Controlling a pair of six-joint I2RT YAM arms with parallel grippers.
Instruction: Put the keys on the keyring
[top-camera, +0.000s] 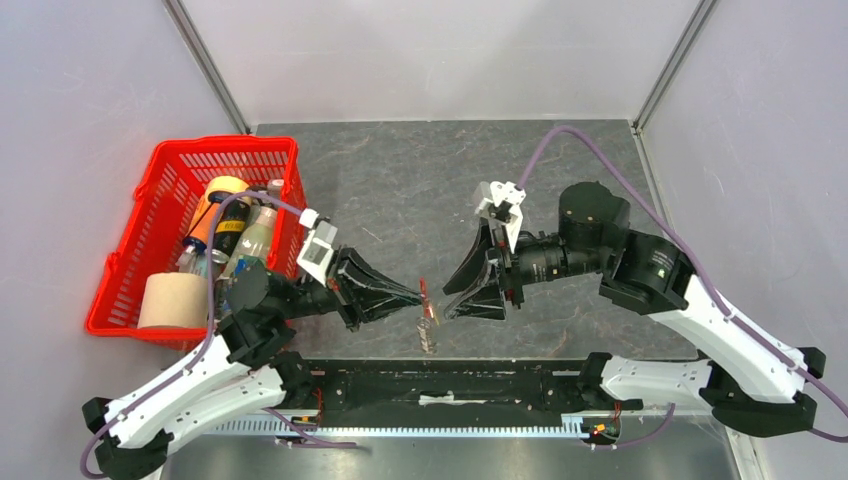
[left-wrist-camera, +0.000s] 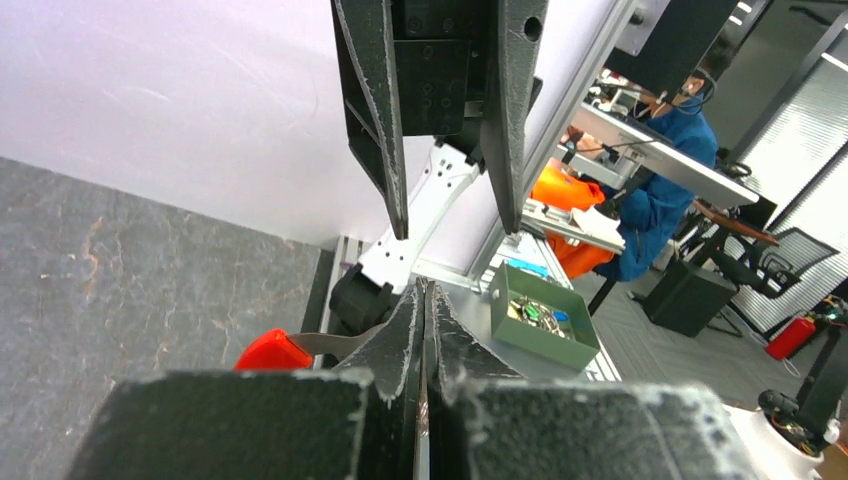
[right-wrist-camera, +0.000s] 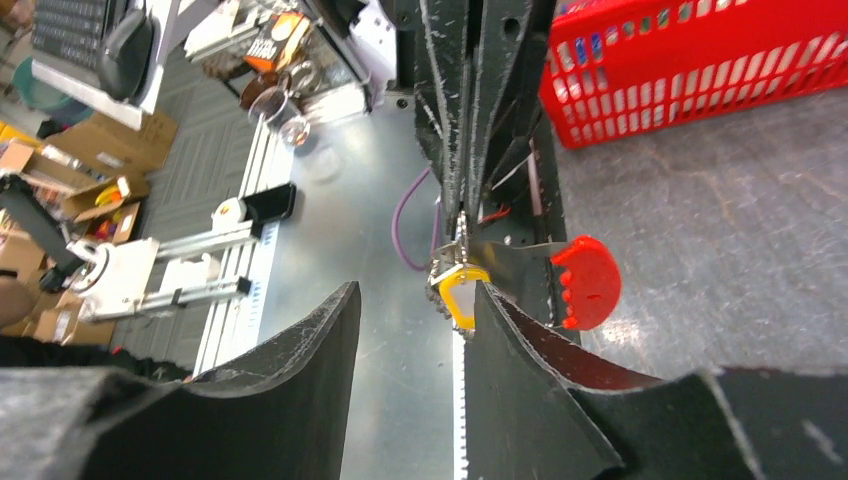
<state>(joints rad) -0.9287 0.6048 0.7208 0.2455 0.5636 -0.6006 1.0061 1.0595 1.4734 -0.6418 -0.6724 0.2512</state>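
My left gripper (top-camera: 418, 297) is shut on the keyring (top-camera: 425, 291), a thin red piece held above the table's near middle, with small silvery keys (top-camera: 430, 327) dangling under it. In the right wrist view the left gripper's shut fingers (right-wrist-camera: 460, 120) hold a silver blade with a flat red half-round head (right-wrist-camera: 586, 282), a brass-yellow piece (right-wrist-camera: 457, 297) and a small silvery cluster (right-wrist-camera: 440, 270). The red head also shows in the left wrist view (left-wrist-camera: 270, 352), beside my shut left gripper (left-wrist-camera: 425, 287). My right gripper (top-camera: 447, 303) is open and empty in its wrist view (right-wrist-camera: 413, 287), one fingertip (right-wrist-camera: 480, 295) right beside the yellow piece.
A red plastic basket (top-camera: 125, 270) with bottles and a paper roll stands at the left and shows in the right wrist view (right-wrist-camera: 700, 70). A black rail (top-camera: 450, 380) runs along the near edge. A green box (left-wrist-camera: 545, 340) of keys sits off the table.
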